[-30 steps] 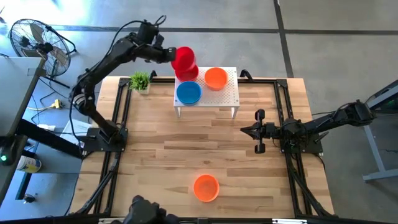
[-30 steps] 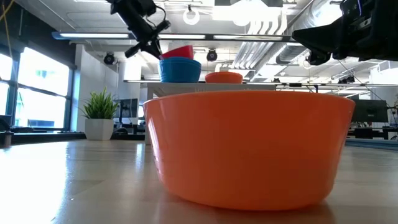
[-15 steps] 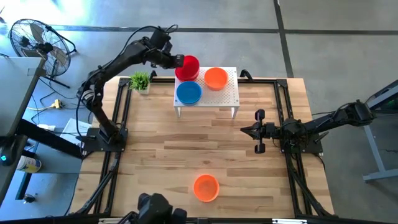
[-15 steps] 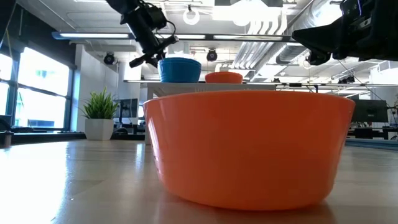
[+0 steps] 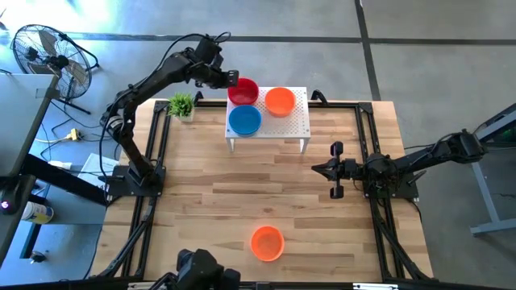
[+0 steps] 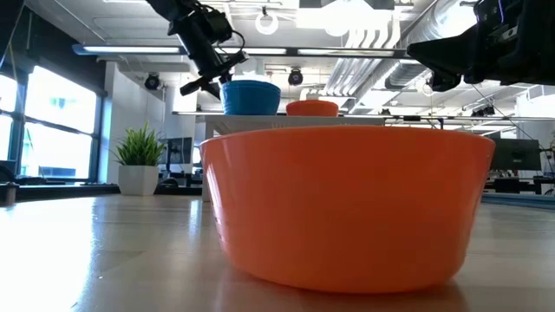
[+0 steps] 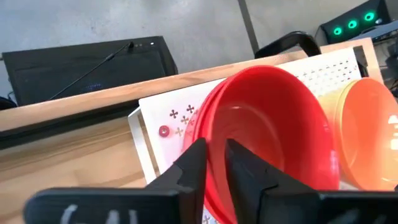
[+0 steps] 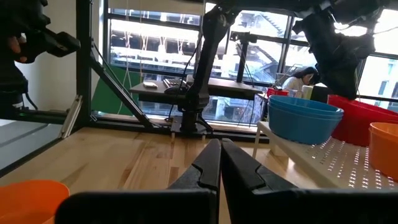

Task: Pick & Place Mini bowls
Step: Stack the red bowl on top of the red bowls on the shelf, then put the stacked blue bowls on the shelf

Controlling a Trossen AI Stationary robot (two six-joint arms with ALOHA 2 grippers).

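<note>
Low view: red bowl [image 5: 243, 91] hidden behind blue bowl [image 6: 251, 96]

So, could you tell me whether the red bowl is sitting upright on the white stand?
Upright: the red bowl rests mouth-up on the white stand, its rim between the left gripper fingers.

red bowl [image 5: 243, 91]: sitting upright, upper centre of frame
blue bowl [image 5: 244, 120]: sitting just below red
orange bowl [image 5: 280, 101]: sitting right of red
second orange bowl [image 5: 267, 242]: lying alone, bottom centre
</note>
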